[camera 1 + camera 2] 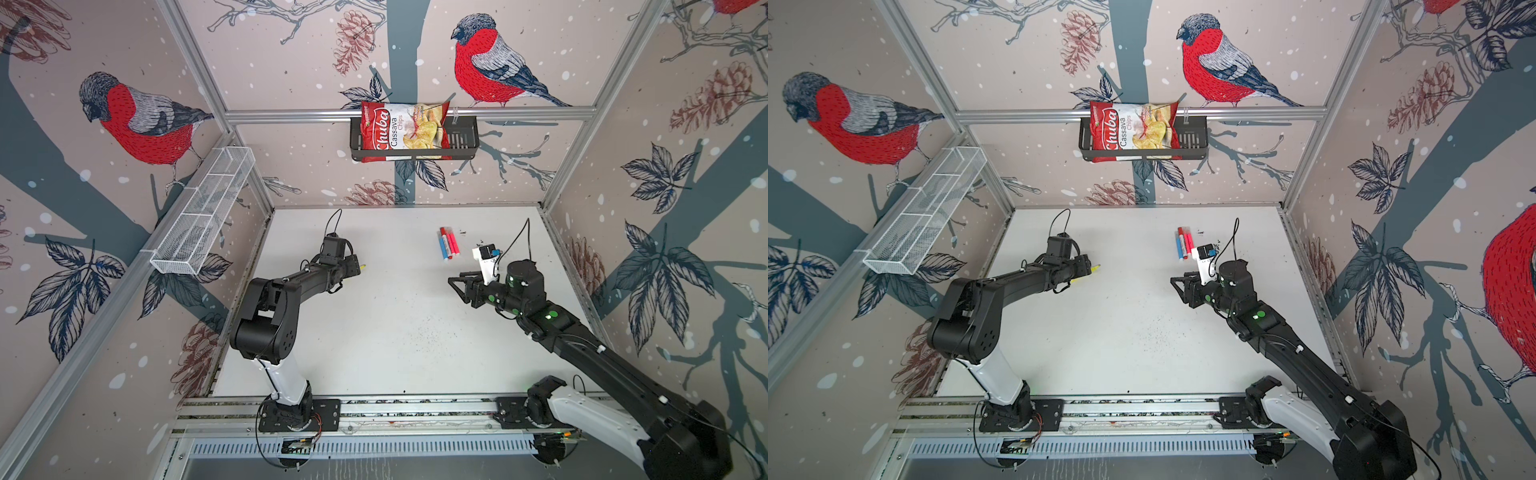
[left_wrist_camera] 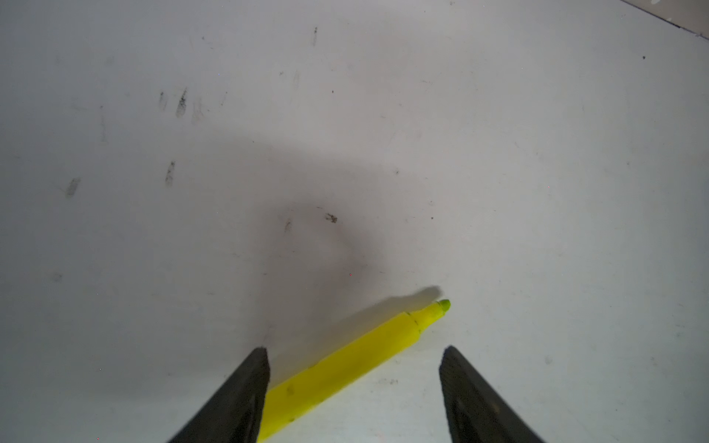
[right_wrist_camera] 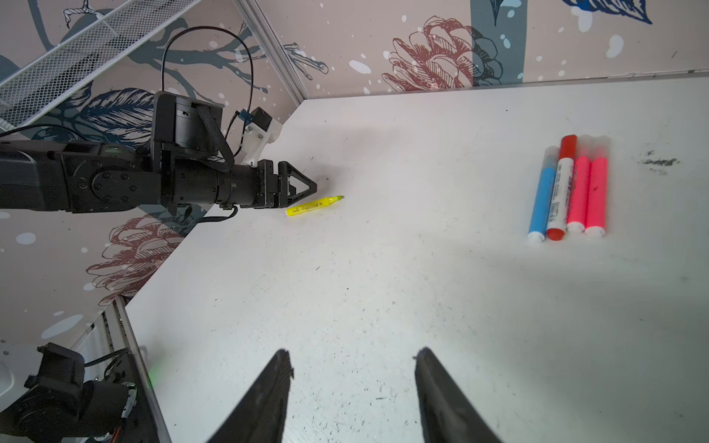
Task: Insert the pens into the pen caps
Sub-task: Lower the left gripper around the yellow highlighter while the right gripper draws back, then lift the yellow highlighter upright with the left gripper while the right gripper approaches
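Closest to the left wrist camera lies the yellow pen point(image 2: 345, 364), flat on the white table point(image 2: 192, 230), its pointed tip point(image 2: 444, 305) bare and uncapped. The left gripper point(image 2: 356, 348) stands over it with its fingers point(image 2: 245, 395) spread wide. The pen runs slantwise between them and its rear end passes under one finger; whether that finger touches it cannot be told. In the right wrist view the left gripper point(image 3: 310, 186) hangs just above the rear half of the yellow pen point(image 3: 312, 206), and the tip pokes out in front. In both top views only that tip end shows past the gripper body. Well apart from the yellow pen, across the middle of the table, the right gripper point(image 3: 353, 354) points toward it. Its fingers point(image 3: 268, 395) are parted with nothing between them, above bare tabletop. Farther from the yellow pen, on the right arm's side and nearer the back wall, four pens lie side by side, touching. The blue pen point(image 3: 541, 199) is nearest the yellow one. Next comes the white-bodied pen point(image 3: 560, 188) wearing a red cap point(image 3: 568, 145), then a pink pen point(image 3: 578, 193) and another pink pen point(image 3: 596, 195). Their far ends look pale, perhaps clear caps, but this is hard to make out. Beyond the yellow pen, on the back wall, a bag of chips point(image 1: 403, 126) sits in a black basket point(image 1: 463, 137). On the side wall nearest the yellow pen hangs a white wire rack point(image 1: 203, 216).
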Robot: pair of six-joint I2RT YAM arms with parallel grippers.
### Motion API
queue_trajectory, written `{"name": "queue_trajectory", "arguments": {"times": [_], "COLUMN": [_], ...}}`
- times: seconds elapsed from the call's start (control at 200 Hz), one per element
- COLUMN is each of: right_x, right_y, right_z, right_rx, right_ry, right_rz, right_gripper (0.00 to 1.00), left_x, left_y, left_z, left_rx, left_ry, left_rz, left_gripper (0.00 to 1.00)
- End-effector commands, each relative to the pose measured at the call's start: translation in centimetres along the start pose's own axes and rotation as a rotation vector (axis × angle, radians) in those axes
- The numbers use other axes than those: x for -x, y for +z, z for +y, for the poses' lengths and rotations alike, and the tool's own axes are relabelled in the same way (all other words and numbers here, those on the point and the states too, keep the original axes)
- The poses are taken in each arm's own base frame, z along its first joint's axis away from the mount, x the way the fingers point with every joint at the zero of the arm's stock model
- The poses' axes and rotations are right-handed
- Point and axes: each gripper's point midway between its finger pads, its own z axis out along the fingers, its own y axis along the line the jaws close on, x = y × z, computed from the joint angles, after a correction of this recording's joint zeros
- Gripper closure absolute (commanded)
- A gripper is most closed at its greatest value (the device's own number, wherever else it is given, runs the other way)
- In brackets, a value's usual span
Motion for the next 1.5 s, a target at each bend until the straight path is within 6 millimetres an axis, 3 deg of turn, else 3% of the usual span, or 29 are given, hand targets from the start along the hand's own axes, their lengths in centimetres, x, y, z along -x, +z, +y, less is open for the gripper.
{"name": "queue_trajectory", "arguments": {"times": [0.0, 0.21, 0.63, 0.855, 1.086, 1.196, 1.346, 1.496], "right_x": [0.7, 0.8, 1.0, 1.0, 1.3, 1.4, 1.2, 0.8], "right_y": [-0.1, -0.2, -0.2, -0.4, -0.9, -1.1, -1.1, -0.3], "right_z": [0.3, 0.4, 0.4, 0.3, 0.2, 0.1, 0.0, 0.6], "right_rx": [0.012, 0.020, 0.023, 0.012, -0.001, -0.008, -0.001, 0.049], "right_ry": [0.000, 0.010, 0.026, 0.036, 0.037, 0.039, 0.051, 0.069], "right_rz": [-0.033, -0.039, -0.053, -0.059, -0.079, -0.084, -0.086, -0.059], "right_gripper": [0.46, 0.46, 0.46, 0.46, 0.46, 0.46, 0.46, 0.46], "left_x": [-0.7, -2.0, -6.1, -7.2, -7.8, -7.9, -6.0, -4.3], "left_y": [0.3, 0.4, 0.3, 1.0, 1.1, 0.8, -1.7, -7.7], "left_z": [0.2, 0.7, -0.3, 0.6, 0.4, 0.0, -3.4, -8.7], "left_rx": [0.003, 0.015, -0.046, 0.064, 0.086, 0.060, -0.130, -0.451], "left_ry": [0.022, 0.031, 0.034, 0.104, 0.146, 0.150, 0.149, 0.183], "left_rz": [0.036, 0.074, 0.143, 0.191, 0.210, 0.213, 0.105, -0.105], "left_gripper": [0.29, 0.31, 0.43, 0.62, 0.81, 0.86, 0.86, 0.85]}}
